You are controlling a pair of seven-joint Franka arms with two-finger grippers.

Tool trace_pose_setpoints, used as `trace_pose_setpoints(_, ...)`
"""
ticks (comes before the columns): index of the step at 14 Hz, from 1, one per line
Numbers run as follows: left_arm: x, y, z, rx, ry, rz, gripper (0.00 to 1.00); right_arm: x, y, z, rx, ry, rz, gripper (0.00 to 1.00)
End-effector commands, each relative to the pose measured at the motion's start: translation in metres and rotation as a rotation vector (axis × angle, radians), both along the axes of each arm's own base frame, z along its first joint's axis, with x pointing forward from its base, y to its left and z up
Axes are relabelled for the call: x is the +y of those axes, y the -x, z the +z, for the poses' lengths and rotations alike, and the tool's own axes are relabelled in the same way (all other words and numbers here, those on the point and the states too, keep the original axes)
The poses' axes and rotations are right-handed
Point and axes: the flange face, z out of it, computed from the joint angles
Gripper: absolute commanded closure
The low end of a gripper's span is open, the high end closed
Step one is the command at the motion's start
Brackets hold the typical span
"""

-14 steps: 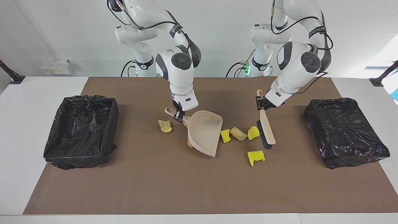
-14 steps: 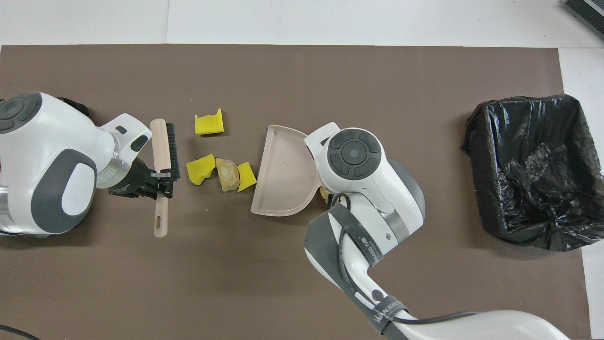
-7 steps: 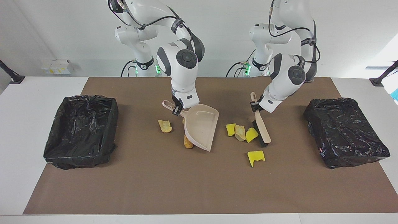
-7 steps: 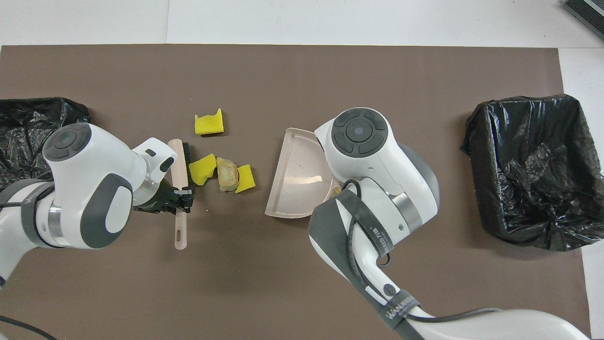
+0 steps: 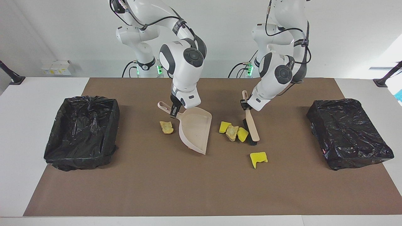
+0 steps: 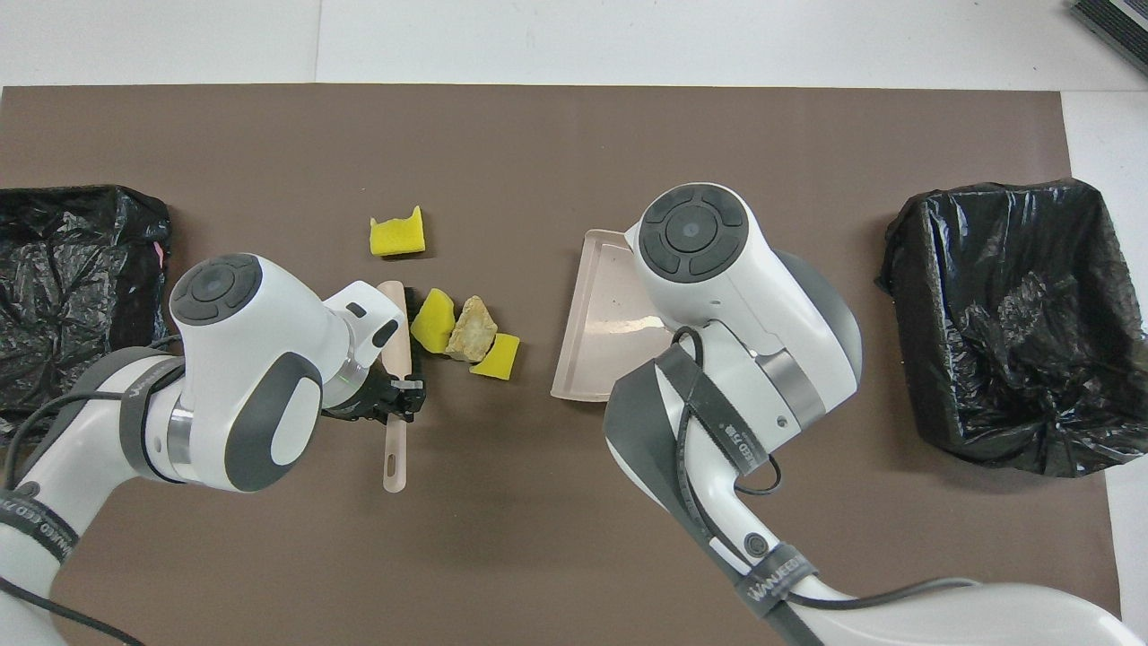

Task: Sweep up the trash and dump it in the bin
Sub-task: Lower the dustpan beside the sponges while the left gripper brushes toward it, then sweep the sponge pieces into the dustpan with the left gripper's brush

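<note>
Right gripper [image 5: 173, 110] clamped on dustpan [image 5: 195, 130] handle, lip tilted toward trash [image 5: 232, 132]. Left gripper [image 5: 244, 105] pinching brush [image 5: 251, 126], bristles against three clustered scraps. Recommended: dustpan lip flat on mat, short low strokes; stray yellow piece [image 5: 258, 158] outstanding.

Bench [image 5: 37, 88]: white top, most of it covered by a brown mat [image 5: 188, 188] with white margins left bare at both ends and along the edges. Wall [image 5: 62, 31]: plain white, evenly lit. Small white boxes [image 5: 56, 67] with yellow marks, at the bench's edge toward the right arm's end. Black clamp posts [image 5: 11, 77] at both corners nearest the wall. Bright daylight patch [image 5: 392, 53] toward the left arm's end.
</note>
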Motion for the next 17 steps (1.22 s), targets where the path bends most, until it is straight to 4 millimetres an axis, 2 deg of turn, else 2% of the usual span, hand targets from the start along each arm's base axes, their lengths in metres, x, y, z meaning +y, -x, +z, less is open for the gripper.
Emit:
trace_pose_setpoints(1, 0.006, 0.002, 0.001, -0.006, 0.013, 0.028, 1.0, 0.016, 0.005, -0.008, 0.015, 0.05, 0.073, 1.0)
trace_pose_setpoints(3, 0.01, 0.0, 0.001, -0.005, 0.014, 0.033, 1.0, 0.037, 0.015, -0.023, 0.027, 0.084, 0.122, 1.0)
trace_pose_setpoints(6, 0.016, -0.005, 0.001, -0.018, 0.018, 0.04, 1.0, 0.043, 0.014, -0.022, 0.022, 0.067, 0.127, 1.0)
trace_pose_setpoints(9, 0.002, -0.002, 0.001, -0.033, 0.026, 0.005, 1.0, 0.05, 0.012, -0.023, 0.008, 0.016, 0.129, 1.0)
trace_pose_setpoints(11, -0.03, 0.012, 0.004, -0.048, 0.044, -0.101, 1.0, 0.053, 0.011, -0.029, 0.012, -0.006, 0.124, 1.0)
trace_pose_setpoints(15, -0.078, 0.037, 0.01, -0.037, 0.093, -0.164, 1.0, 0.065, 0.011, -0.034, 0.002, -0.082, 0.104, 1.0)
trace_pose_setpoints(17, -0.091, 0.041, 0.013, -0.04, 0.099, -0.186, 1.0, 0.067, 0.009, -0.037, 0.004, -0.104, 0.086, 1.0)
